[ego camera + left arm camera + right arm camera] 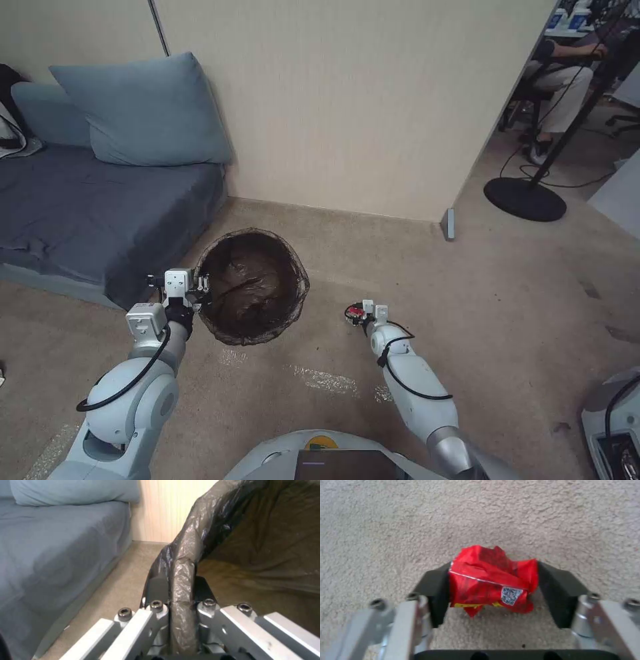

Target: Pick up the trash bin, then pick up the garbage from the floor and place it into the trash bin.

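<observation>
Right gripper (493, 590) low over the floor (480, 300), its two black fingers (435, 592) pressed against either side of one crumpled red wrapper (491, 582) (white code patch on it). Whether the wrapper is lifted clear of the carpet, cannot tell. Left gripper (181, 590) pinched tight on the rim of the one bin (253, 287), bag-lined, one finger inside and one outside. Bin near the sofa (93, 213) corner. Two blue cushions (143, 113) beyond, against the wall (347, 100).
</observation>
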Robot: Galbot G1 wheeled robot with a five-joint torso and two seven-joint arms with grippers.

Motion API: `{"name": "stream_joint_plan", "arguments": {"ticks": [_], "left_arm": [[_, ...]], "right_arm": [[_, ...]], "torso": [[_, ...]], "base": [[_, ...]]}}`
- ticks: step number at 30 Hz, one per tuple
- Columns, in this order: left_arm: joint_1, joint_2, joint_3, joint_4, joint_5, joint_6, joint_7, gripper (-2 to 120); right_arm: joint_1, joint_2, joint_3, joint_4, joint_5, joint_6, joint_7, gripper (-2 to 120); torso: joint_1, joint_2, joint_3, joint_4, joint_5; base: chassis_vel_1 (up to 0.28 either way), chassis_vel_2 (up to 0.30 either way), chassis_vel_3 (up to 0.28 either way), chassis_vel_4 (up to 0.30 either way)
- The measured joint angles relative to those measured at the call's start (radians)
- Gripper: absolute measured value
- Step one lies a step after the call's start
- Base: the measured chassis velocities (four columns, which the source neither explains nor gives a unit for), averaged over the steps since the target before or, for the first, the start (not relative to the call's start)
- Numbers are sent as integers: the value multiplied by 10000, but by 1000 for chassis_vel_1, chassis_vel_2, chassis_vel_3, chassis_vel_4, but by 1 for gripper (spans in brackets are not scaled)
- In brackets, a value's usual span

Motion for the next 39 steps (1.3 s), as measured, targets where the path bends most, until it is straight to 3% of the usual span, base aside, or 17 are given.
{"name": "stream_joint_plan", "arguments": {"ticks": [14, 21, 26, 27, 30, 31, 35, 37, 39], "left_arm": [[-29, 5, 40, 24, -3, 0, 11, 4], [-10, 6, 37, -4, -6, -3, 12, 4], [13, 58, -4, -82, -73, 49, 11, 4], [13, 58, -4, -82, -73, 49, 11, 4], [15, 69, -4, -102, -153, 133, -16, 4], [15, 69, -4, -102, -153, 133, -16, 4], [6, 70, 33, -104, -170, 310, -114, 4], [4, 72, 42, -104, -172, 349, -123, 4], [-10, 86, 64, -103, -193, 456, -149, 4]], "right_arm": [[-158, -48, 0, 217, 58, 17, 240, 3], [-254, -105, 39, 608, 82, 115, 457, 0], [-770, -707, 68, 3181, 704, -165, 667, 0], [-770, -707, 68, 3181, 704, -165, 667, 0], [-1214, -1322, 143, 5285, 1493, -717, 787, 0], [-1214, -1322, 143, 5285, 1493, -717, 787, 0], [-1816, -2209, 566, 8161, 2433, -1476, 809, 0], [-1945, -2371, 675, 8577, 2564, -1592, 795, 0], [-2291, -3000, 983, 9615, 2914, -1893, 689, 0]], "torso": [[0, 0, 0, 1, 3], [0, -1, 1, 0, 1], [0, 0, 1, -2, 1], [0, 0, 1, -2, 1], [0, -1, 1, -2, 1], [0, -1, 1, -2, 1], [0, 0, 0, -2, -2], [0, 0, -1, -3, -2], [0, 0, 0, -3, 6]], "base": [[0, 0, 0, 0], [0, 0, 0, 0], [0, 0, 0, 0], [0, 0, 0, 0], [0, 0, 0, 0], [0, 0, 0, 0], [0, 0, 0, 0], [0, 0, 0, 0], [0, 0, 0, 0]]}}
